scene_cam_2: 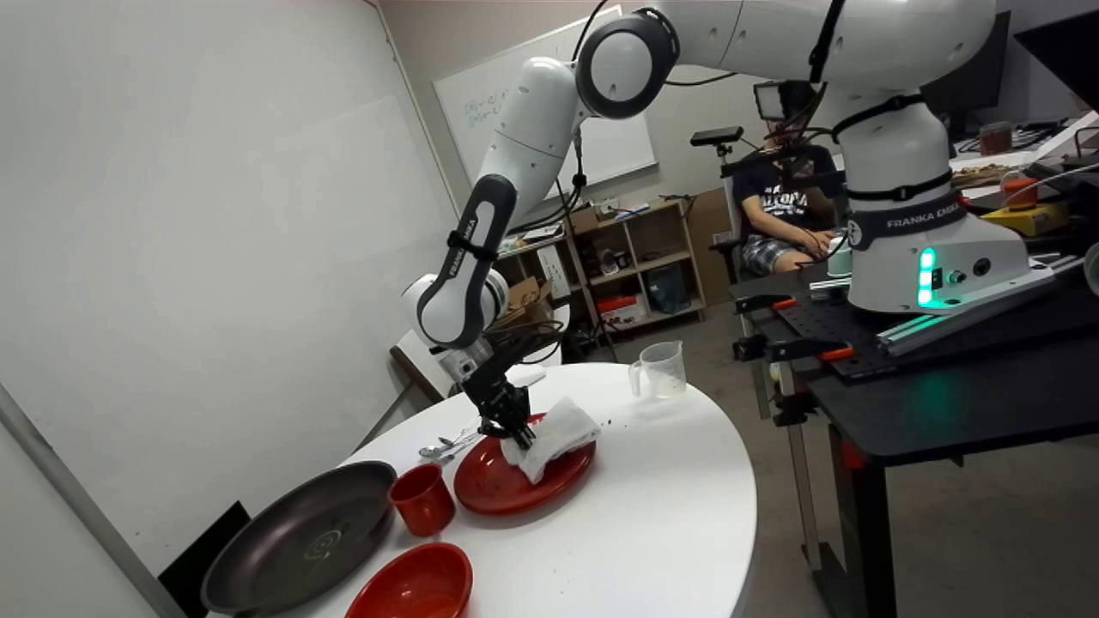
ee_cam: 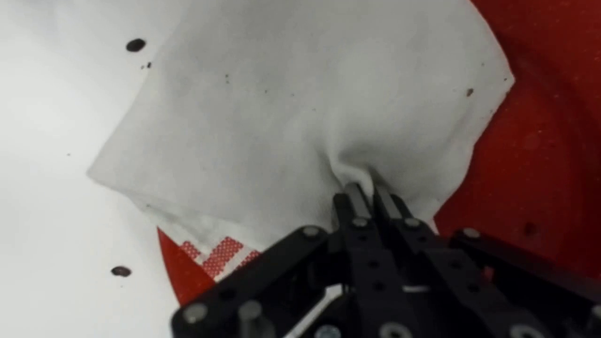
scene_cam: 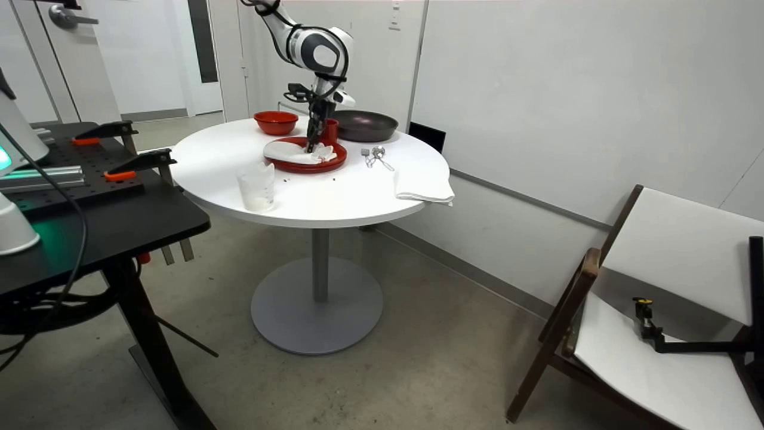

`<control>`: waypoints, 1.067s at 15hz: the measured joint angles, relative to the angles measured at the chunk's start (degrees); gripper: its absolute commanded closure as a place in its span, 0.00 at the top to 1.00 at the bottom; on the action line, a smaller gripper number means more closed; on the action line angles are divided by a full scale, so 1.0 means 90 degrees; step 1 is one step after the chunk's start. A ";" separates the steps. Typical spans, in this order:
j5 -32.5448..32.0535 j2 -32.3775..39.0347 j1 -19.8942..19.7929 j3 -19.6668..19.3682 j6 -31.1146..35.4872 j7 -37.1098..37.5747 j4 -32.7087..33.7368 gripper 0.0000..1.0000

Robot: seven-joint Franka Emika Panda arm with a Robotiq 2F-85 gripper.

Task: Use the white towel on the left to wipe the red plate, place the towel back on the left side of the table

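Observation:
My gripper (ee_cam: 368,193) is shut on a pinched fold of the white towel (ee_cam: 263,117), which has a red checked pattern at one edge. The towel lies across the red plate in both exterior views (scene_cam: 289,153) (scene_cam_2: 562,433), part of it reaching past the rim over the table. The fingers point down over the plate in both exterior views (scene_cam: 310,147) (scene_cam_2: 522,439). The glossy red plate (scene_cam: 310,169) (scene_cam_2: 489,485) rests on the round white table (scene_cam: 334,200); it shows at the right of the wrist view (ee_cam: 530,178). The plate's middle is partly hidden by towel and gripper.
A red mug (scene_cam_2: 422,500), black pan (scene_cam_2: 300,541) and red bowl (scene_cam_2: 416,584) stand close to the plate. A clear measuring cup (scene_cam: 257,190), metal spoons (scene_cam: 377,155) and a wider white cloth (scene_cam: 424,187) are also on the table. Dark specks (ee_cam: 136,45) lie beside the towel.

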 measured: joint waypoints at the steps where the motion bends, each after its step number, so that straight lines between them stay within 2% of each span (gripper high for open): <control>1: -0.0105 0.0001 0.0113 -0.0132 0.0096 0.0136 -0.0011 0.03; 4: -0.0215 0.0000 0.0318 -0.0285 0.0370 0.0323 -0.0067 0.03; 7: -0.0145 -0.0017 0.0311 -0.0175 0.0559 0.0284 -0.0083 0.03; 12: 0.0219 -0.0047 0.0022 0.0338 0.0526 -0.0281 -0.0089 0.03; 16: 0.0572 -0.0049 -0.0441 0.0857 -0.0087 -0.1204 -0.0054 0.03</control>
